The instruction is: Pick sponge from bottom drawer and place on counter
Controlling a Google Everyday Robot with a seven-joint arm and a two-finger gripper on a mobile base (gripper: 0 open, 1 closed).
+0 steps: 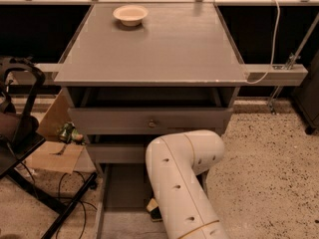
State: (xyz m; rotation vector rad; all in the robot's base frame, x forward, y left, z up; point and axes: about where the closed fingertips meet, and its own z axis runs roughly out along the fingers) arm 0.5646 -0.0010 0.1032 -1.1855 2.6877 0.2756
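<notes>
The bottom drawer (120, 189) is pulled out toward me, with its grey floor showing. The sponge (152, 206), yellow with a dark face, lies on that floor at the drawer's middle, right against the left side of my white arm (180, 183). The arm bends down over the drawer and covers its right half. My gripper is mostly hidden beneath the arm, down in the drawer. The grey counter (159, 49) tops the cabinet above.
A cream bowl (130, 15) stands near the counter's far edge, a bit left of centre. The top drawer (152, 119) with a round knob sticks out a little. A black chair (20, 133) and cardboard (55, 156) are on the floor at the left. A white cable (273, 39) hangs at the right.
</notes>
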